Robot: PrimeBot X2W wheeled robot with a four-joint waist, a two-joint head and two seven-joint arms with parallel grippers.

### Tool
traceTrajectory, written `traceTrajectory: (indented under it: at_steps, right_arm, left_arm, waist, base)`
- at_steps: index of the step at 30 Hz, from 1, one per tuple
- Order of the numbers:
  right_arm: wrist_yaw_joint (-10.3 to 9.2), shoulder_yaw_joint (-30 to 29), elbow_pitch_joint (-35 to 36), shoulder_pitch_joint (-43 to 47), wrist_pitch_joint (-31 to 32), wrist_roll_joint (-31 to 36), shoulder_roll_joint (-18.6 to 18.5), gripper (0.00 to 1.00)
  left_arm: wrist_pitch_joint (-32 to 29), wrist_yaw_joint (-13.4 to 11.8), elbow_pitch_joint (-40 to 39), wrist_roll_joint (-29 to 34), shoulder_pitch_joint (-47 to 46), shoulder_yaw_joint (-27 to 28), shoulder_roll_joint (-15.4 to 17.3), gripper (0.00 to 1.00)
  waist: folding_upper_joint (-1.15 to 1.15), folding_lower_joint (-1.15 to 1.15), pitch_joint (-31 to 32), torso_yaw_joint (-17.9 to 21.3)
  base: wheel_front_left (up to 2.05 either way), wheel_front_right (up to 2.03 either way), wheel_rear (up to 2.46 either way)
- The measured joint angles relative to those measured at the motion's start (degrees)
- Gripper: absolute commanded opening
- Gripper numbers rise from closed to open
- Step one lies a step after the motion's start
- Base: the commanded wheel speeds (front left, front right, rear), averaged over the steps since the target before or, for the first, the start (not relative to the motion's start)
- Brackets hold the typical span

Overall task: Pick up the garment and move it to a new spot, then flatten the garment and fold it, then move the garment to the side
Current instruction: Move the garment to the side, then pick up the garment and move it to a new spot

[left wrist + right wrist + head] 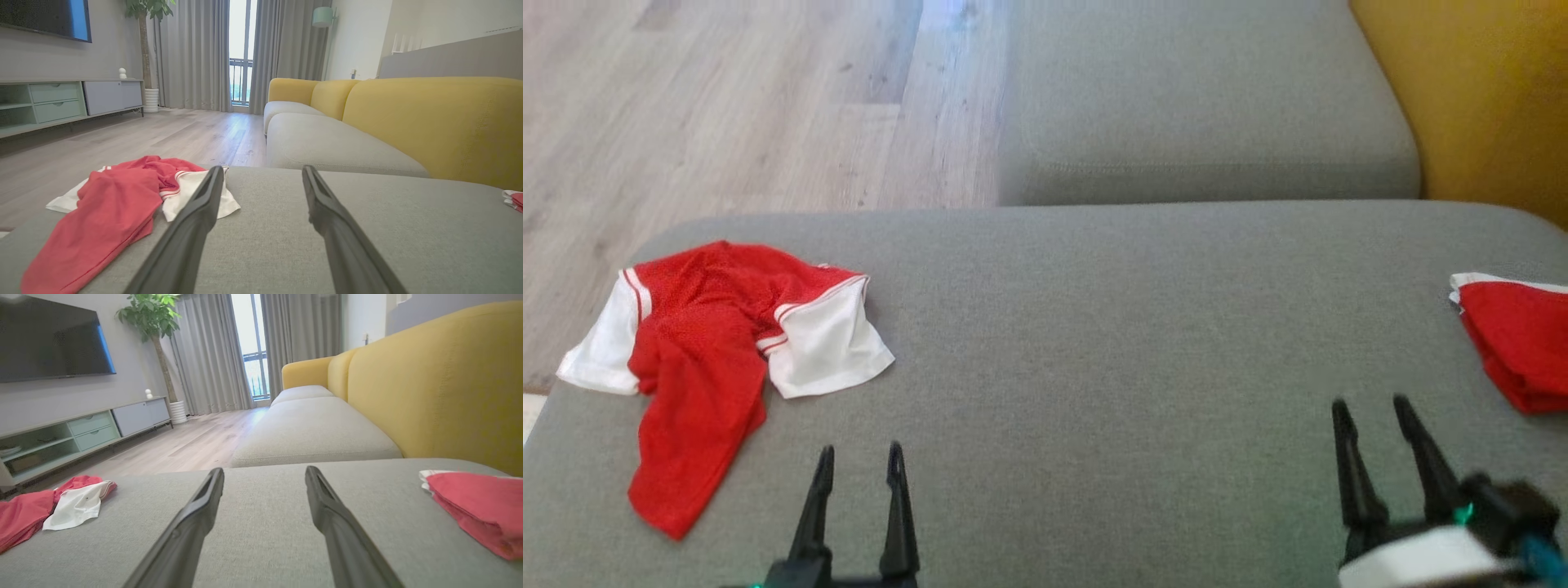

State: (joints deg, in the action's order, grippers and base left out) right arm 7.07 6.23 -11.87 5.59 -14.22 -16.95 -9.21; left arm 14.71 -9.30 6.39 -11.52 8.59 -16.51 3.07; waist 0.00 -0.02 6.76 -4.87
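Crumpled red-and-white garment [711, 351] lies at the far left of the grey seat cushion [1094, 327], one white sleeve hanging close to the cushion's left rim, with wood floor [727, 98] beyond. Just right of it and nearer the robot is the left gripper [861, 447], fingers spread apart, tips near the cloth but not touching it. Well across the cushion is the right gripper [1370, 403], fingers likewise apart, gripping nothing. Far right is a folded red piece [1515, 343] with white trim along its top, lying at the cushion's right edge, apart from the right gripper. The yellow backrest [1486, 98] rises behind it.
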Motion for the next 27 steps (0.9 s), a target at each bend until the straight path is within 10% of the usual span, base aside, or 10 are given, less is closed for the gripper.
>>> traceTrajectory:
  at_steps: [27]
  right_arm:
    - [0.00,-3.44,7.34,9.61,-0.01,5.19,5.05,1.00]
  left_arm:
    - [0.00,1.29,-0.10,1.99,3.52,0.23,0.03,1.00]
  waist:
    - [0.00,0.02,1.07,-1.01]
  base:
    - [0.00,0.00,0.00]
